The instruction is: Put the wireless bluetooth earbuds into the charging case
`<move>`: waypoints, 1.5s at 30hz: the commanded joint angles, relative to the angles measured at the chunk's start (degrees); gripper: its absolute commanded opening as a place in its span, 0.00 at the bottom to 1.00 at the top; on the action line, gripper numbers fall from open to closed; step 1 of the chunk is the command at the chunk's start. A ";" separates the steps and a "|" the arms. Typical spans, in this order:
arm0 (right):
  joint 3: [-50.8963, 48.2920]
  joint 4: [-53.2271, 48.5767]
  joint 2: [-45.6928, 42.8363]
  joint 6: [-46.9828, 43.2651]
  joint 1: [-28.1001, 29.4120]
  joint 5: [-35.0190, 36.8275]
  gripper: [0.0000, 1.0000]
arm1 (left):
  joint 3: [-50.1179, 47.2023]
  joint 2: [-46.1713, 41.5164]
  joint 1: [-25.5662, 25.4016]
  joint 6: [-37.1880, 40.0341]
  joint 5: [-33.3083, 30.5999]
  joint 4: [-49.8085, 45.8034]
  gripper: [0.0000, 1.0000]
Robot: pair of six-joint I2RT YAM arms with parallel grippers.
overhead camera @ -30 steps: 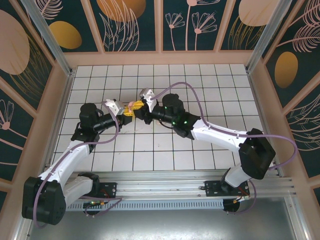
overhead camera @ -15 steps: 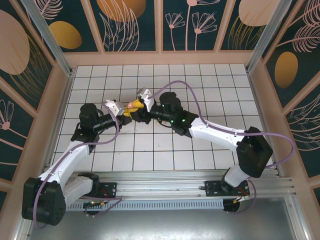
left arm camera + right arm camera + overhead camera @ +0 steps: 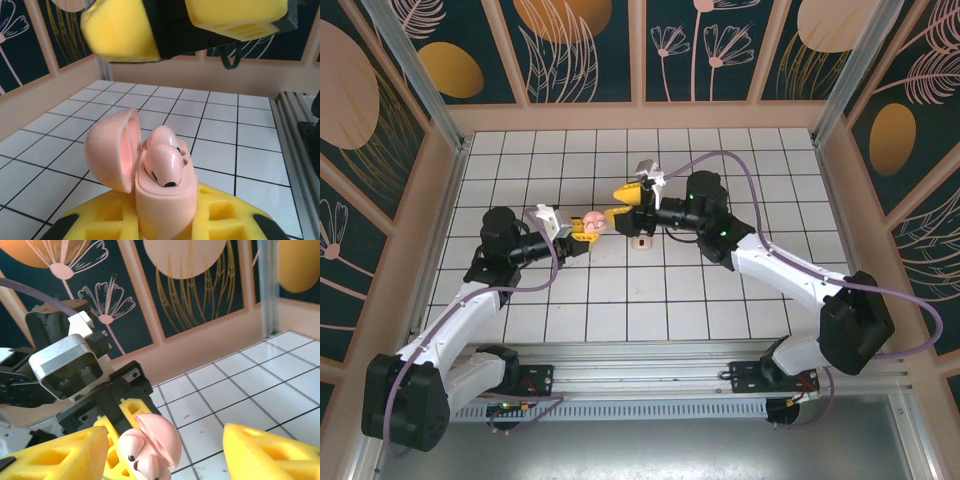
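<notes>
The left gripper (image 3: 584, 228) is clamping the charging case (image 3: 595, 221) by its lower half between its yellow fingers (image 3: 220, 220), holding it above the tabletop (image 3: 720, 300) near the middle, a little toward the left edge. The case is standing open. Its lid (image 3: 111, 150) is hinging back to one side, and two wireless bluetooth earbuds (image 3: 162, 162) are sitting in the base, their rounded tops poking above the rim. The right gripper (image 3: 623, 202) is hovering just beside the case, on its right and slightly toward the far edge, with its fingers spread apart and grasping nothing. From the right wrist the case is showing in the gap between them, apart from both. A small beige piece with a dark centre (image 3: 642, 241) is lying on the tabletop just on the near side of the right gripper.
</notes>
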 commanded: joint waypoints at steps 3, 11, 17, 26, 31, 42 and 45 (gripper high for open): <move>5.99 -5.35 4.45 0.45 0.02 -7.74 0.64 | 0.75 -0.14 -0.74 -0.06 3.72 2.79 0.04; 9.80 -8.74 7.83 -1.42 0.91 -14.95 0.63 | 0.75 -0.86 -0.80 -0.24 3.02 2.83 0.04; 7.26 -5.63 5.01 -1.07 0.82 -20.82 0.60 | 0.83 -1.30 -0.78 0.43 2.23 1.96 0.04; 1.42 -3.91 -1.24 -1.74 0.40 -18.54 0.54 | 1.89 -0.38 -0.83 -0.15 0.42 0.12 0.02; -3.24 -0.20 -4.76 2.12 -0.95 -9.35 0.54 | 2.94 0.95 -0.78 -3.45 -1.81 0.67 0.01; -17.54 -3.99 -16.28 24.75 -11.69 29.00 0.53 | 13.40 9.51 -6.42 -12.57 -15.95 -7.72 0.00; -21.40 -8.29 -20.43 27.36 -15.34 32.95 0.53 | 18.43 13.70 -9.98 -19.88 -22.70 -10.71 0.00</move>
